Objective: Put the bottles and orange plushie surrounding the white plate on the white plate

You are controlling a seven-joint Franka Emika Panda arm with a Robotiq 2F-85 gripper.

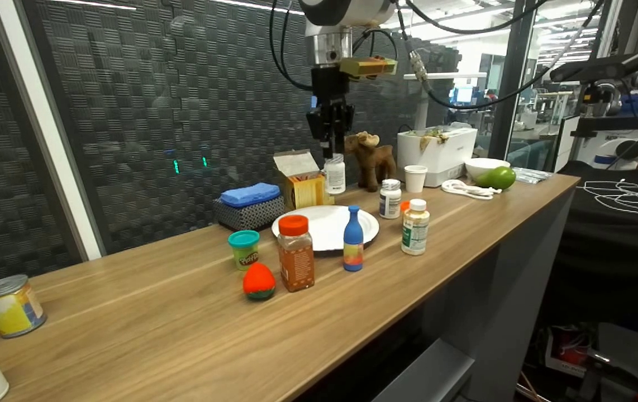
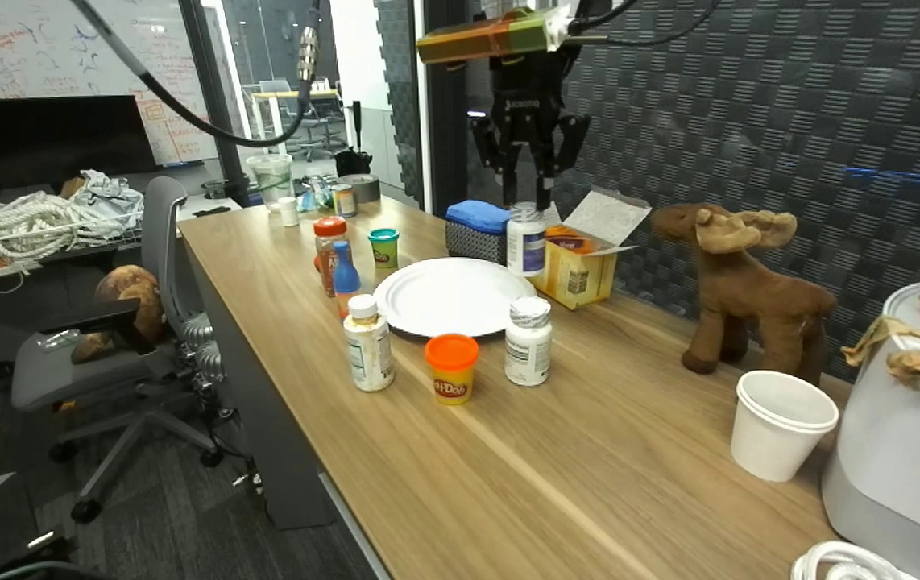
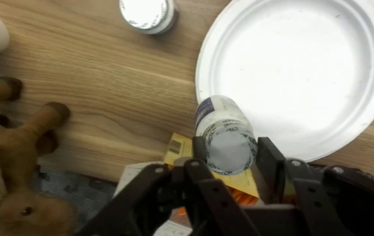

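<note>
White plastic with a purple label shows on the held bottle [image 2: 526, 246], which the pincer [image 2: 527, 200] pinches by its cap, one finger on either side. It hangs upright and clear of the bench [image 1: 146, 318], near the open yellow carton [image 2: 581, 275] and the far edge of the white plate [image 1: 324, 226]; the wrist view shows it across the rim, though whether it is truly above the plate cannot be told. Gripping the cap probably leaves the body and base free, so that the bottle can be set down standing, and keeps the fingers away from the carton.

The task's other things stand on the bench around the plate, presumably ringed so that each is a short carry from it. In an exterior view the orange plushie [image 1: 259, 282] sits near and left, just beside the red-lidded jar [image 1: 296, 257]; the blue bottle [image 1: 353, 240] stands at the plate's near side, with the green-label bottle [image 1: 414, 230] farther right and another white bottle [image 1: 390, 200] beyond that one.

The arm [image 1: 330, 47] has its wrist vertical, the pincer pointing straight down. Carrying this bottle inward looks like the step in hand; a small shift toward the plate's middle and a gentle lowering seem called for.
</note>
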